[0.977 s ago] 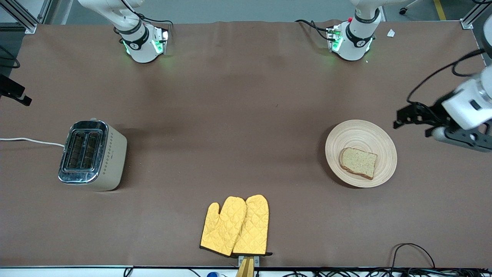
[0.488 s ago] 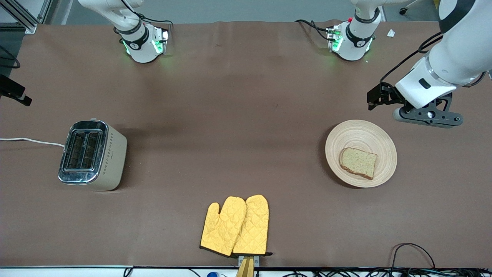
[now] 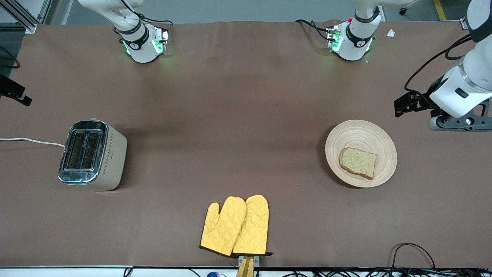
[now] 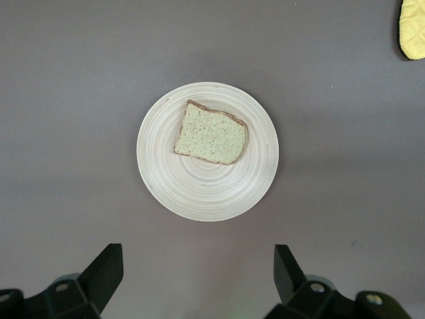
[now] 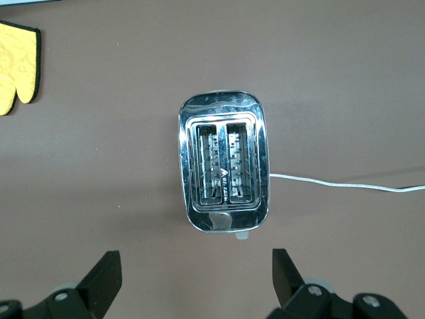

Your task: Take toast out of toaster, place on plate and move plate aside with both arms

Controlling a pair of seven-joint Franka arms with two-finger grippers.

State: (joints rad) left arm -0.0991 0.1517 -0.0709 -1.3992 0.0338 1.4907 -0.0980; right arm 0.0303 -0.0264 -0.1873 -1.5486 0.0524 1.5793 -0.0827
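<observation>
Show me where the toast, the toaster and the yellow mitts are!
toast (image 3: 358, 162), front view, middle of the slice.
toaster (image 3: 92, 155), front view, its top beside the slots.
yellow mitts (image 3: 236, 226), front view, where the two mitts meet.

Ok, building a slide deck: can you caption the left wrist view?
Left gripper, jaws open, hovers above the toast lying on the wooden plate.

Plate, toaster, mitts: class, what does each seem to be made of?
The plate looks like pale wood, matte, with concentric ring grain. The toaster has a shiny, mirror-like metal top and cream matte sides, possibly plastic or painted metal. The mitts look like yellow quilted fabric with dark edging.
</observation>
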